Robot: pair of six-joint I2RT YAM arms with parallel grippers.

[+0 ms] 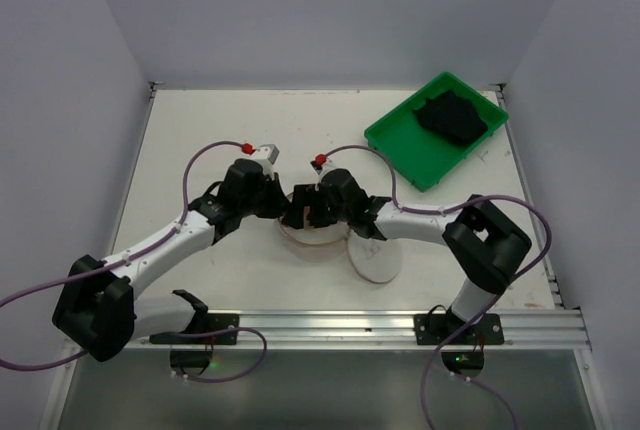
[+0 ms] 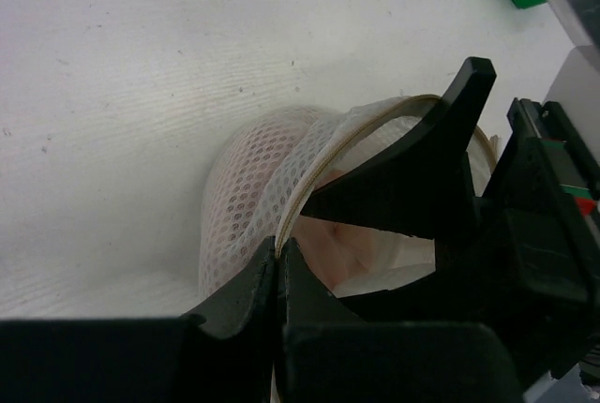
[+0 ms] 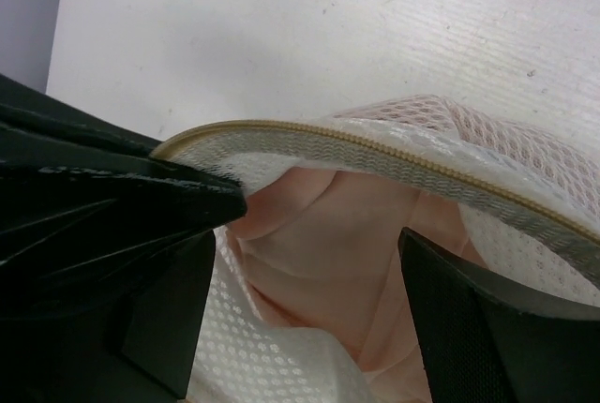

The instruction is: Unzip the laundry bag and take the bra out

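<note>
left gripper (image 2: 279, 258) pinches the laundry bag (image 2: 248, 197) rim | right gripper (image 3: 309, 267) spread, pink bra (image 3: 314, 211) between its jaws | I'd close deep on fabric, clear of the zipper (image 3: 394, 164)

The laundry bag (image 1: 312, 233) lies mid-desk (image 1: 220, 130), with the bra (image 3: 319, 234) inside it, under the zip rim. The left tool (image 1: 290, 212) meets the bag from 9 o'clock and pinches that rim. The right tool (image 1: 312, 212) comes from 3 o'clock, its fingers spread at the opening. A flat disc (image 1: 376, 260) lies just beside the bag at 4 o'clock. At 1 o'clock, well apart, sits a tray (image 1: 410, 155) with a garment (image 1: 452, 118) in it.
</note>
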